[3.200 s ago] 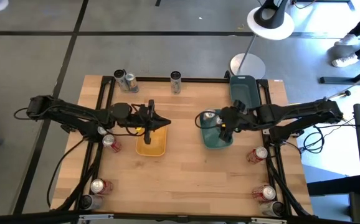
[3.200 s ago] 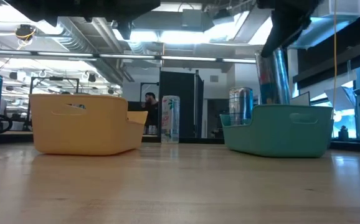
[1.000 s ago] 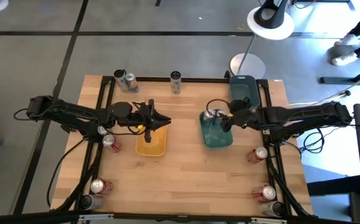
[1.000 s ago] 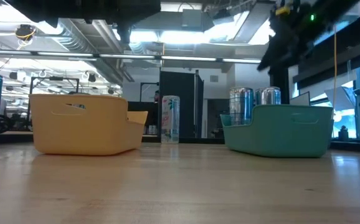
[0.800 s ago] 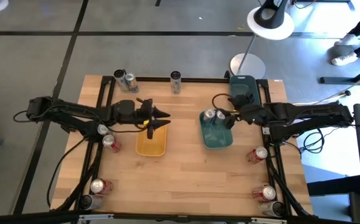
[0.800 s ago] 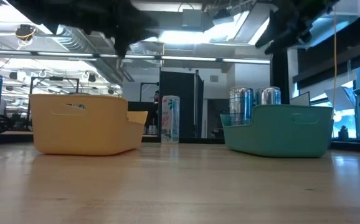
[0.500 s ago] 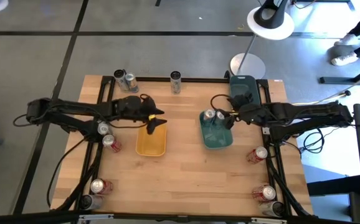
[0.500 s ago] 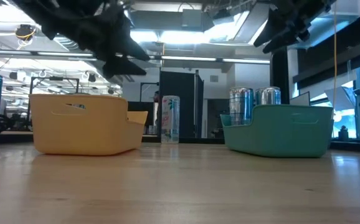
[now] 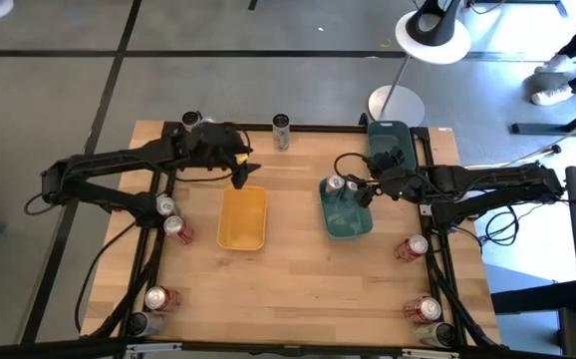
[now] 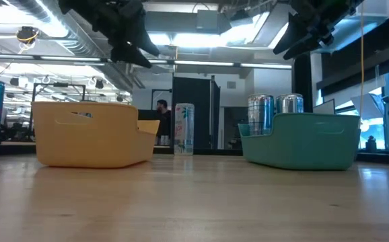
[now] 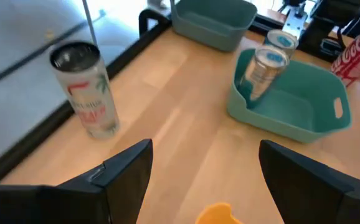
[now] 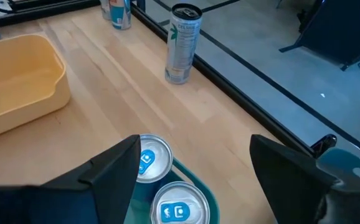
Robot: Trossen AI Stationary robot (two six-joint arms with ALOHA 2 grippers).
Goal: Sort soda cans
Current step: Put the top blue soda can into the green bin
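**A:** How far had the sorting got, going from the biggest things down?

**B:** The wooden counter (image 9: 298,279) carried three trays. The yellow tray (image 9: 241,220) looked empty. The teal tray (image 9: 348,214) held two silver-teal cans (image 12: 161,186) standing upright side by side at its far end. A second, darker teal tray (image 9: 391,145) sat at the far right corner; whether it held anything could not be told. So the job seemed barely begun.

**A:** And what was left?

**B:** Most of the cans. A pale can with a red label (image 11: 85,87) stood alone at the far edge, a pair of cans (image 9: 200,128) waited at the far left corner, and the red cans (image 9: 171,221) were scattered along both side rails and the near corners, all outside any tray.

**A:** The arms?

**B:** The left gripper (image 9: 240,175) hovered above the counter between the yellow tray and the far edge, its jaws released and empty. The right gripper (image 9: 366,189) hung just beside the two sorted cans, jaws spread wide, grasping nothing.

**A:** How did the cans look?

**B:** Slim, upright cylinders with silver or black tops, undented as far as could be seen.
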